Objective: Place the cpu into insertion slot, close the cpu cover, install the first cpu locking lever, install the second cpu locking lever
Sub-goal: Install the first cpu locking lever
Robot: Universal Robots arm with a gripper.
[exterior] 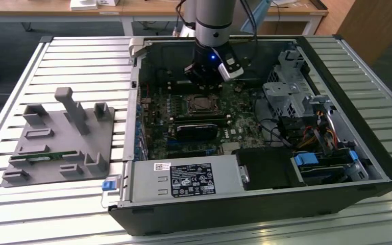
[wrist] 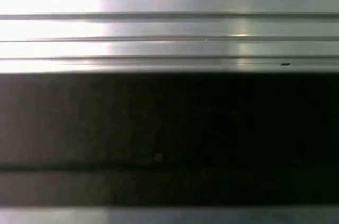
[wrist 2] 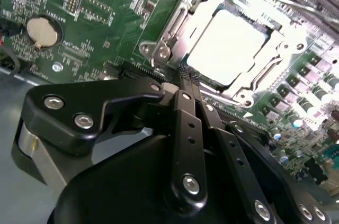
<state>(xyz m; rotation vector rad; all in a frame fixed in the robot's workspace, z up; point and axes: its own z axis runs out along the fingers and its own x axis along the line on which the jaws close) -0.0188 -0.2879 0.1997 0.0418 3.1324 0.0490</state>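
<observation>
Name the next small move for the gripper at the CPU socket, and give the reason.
Probably ease the gripper slightly down onto the thin wire lever beside the shiny metal cover frame. The silvery square CPU already sits under the closed cover, and the closed fingertips hover right at the frame's edge.

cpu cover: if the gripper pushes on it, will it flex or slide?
The cpu cover looks like thin shiny sheet metal, so probably springy and slippery under the gripper. It sits around the cpu on the green board, so it likely won't slide.
</observation>
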